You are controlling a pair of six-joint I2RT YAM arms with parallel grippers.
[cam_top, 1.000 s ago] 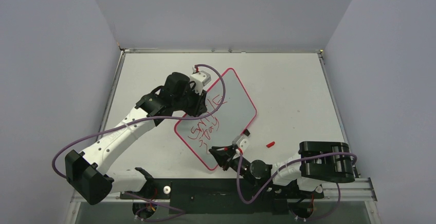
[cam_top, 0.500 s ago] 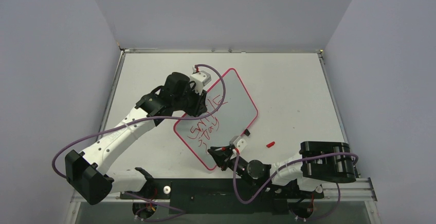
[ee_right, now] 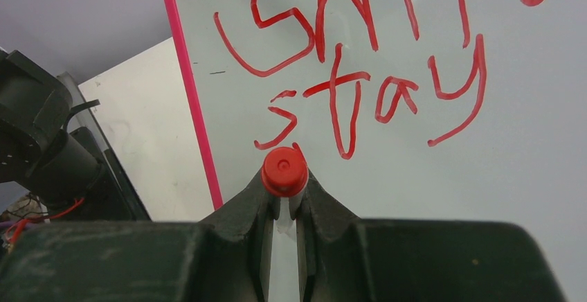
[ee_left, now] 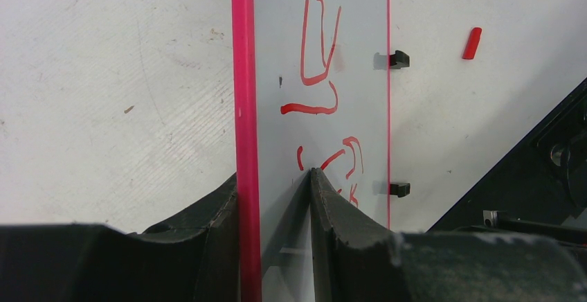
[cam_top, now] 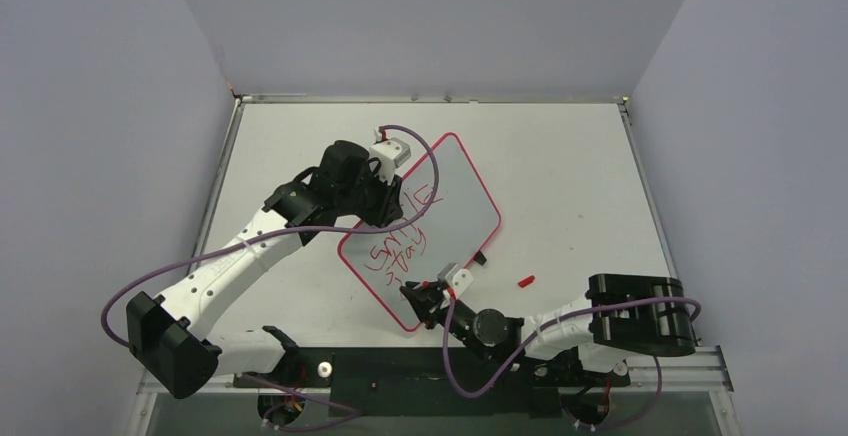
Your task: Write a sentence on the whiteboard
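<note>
My left gripper point(ee_left: 275, 177) is pinched on the pink border of the whiteboard point(ee_left: 277, 39), with one finger outside the rim and one on the white face. The whiteboard is held up askew over the table point(cam_top: 570, 176), its near corner close to the table's near edge. My right gripper point(ee_right: 284, 185) is clamped on the marker point(ee_right: 284, 169), whose red end sits just below the sentence point(ee_right: 360, 94), near the pink edge. Bare board spreads to the right of the lettering. Two black clips point(ee_left: 399, 59) stick out from the opposite border. A red cap point(cam_top: 525, 280) lies beyond them on open table, apart from the board.
</note>
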